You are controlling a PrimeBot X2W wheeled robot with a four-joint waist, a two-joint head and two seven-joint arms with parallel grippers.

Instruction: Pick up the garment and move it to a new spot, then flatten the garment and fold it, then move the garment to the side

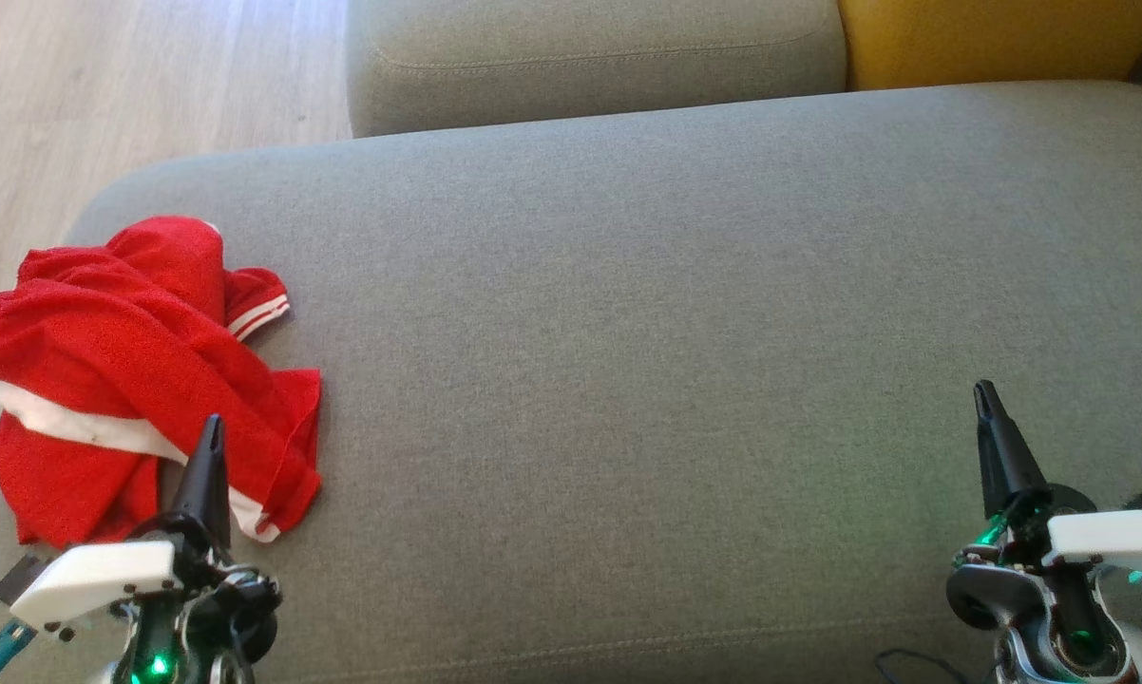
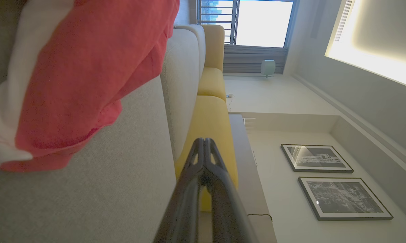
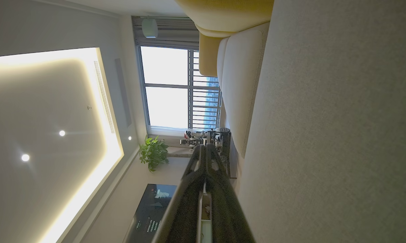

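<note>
Red garment [image 1: 134, 370] lay crumpled at the left edge of the grey cushion [image 1: 628, 332], left tool [image 1: 213, 423] and right tool [image 1: 984, 391] both closed tight and empty, so a shallow pinch could tip it over that edge.

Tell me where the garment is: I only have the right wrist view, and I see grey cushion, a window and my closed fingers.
Observer: The red garment lies at the left end of the grey sofa seat, far from the right gripper.
Operator: Is it flat?
Observer: No, it is crumpled in a heap, with its white stripes twisted.
Operator: Does the left gripper have it?
Observer: No. The left gripper is shut and empty. In the left wrist view the garment lies off to one side of its fingers, not between them.
</note>
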